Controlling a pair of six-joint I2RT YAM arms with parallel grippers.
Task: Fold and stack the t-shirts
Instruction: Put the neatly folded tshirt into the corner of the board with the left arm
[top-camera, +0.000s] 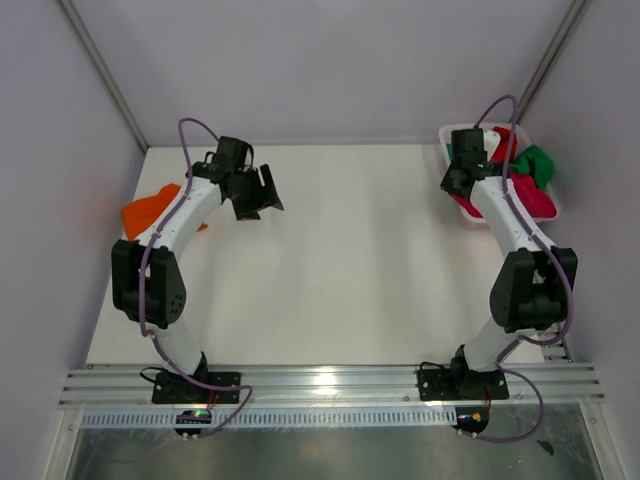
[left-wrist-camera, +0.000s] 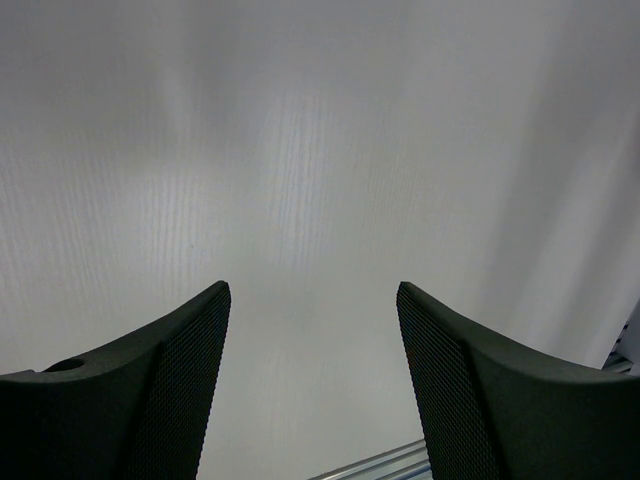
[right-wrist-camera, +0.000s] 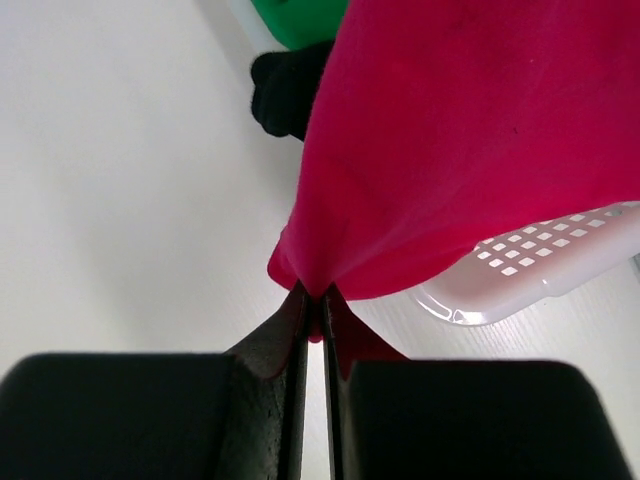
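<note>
Pinching a gathered fold of the magenta-pink t-shirt (right-wrist-camera: 450, 140), my right gripper (right-wrist-camera: 312, 298) has its jaws drawn in to a thin slit with the cloth caught between them. The rest of that shirt spreads away from the pinch and drapes over the rim of the white lattice basket (right-wrist-camera: 530, 270), which sits at the far right corner of the table (top-camera: 350, 260). I judge that I hold it by one bunched edge so that it can be drawn out of the basket and onto open table, where there is room to lay it flat and fold it. The green t-shirt (top-camera: 535, 162) and the red t-shirt (top-camera: 505, 140) lie heaped in the basket beside it, not yet dealt with.

My left gripper (left-wrist-camera: 313, 290) is spread wide with nothing between the fingers, hanging above bare table on the far left side. It seems parked there, idle, well away from the shirt. The orange t-shirt (top-camera: 150, 210) lies at the left edge of the table, partly hidden under my left arm, so I cannot tell how neatly it is folded.

The tabletop is white and matt, with a fine ribbed grain in the left wrist view. Plain pale walls (top-camera: 330, 60) close in on the far side, left and right. An aluminium rail (top-camera: 330, 385) runs along the near edge, carrying both arm bases.
</note>
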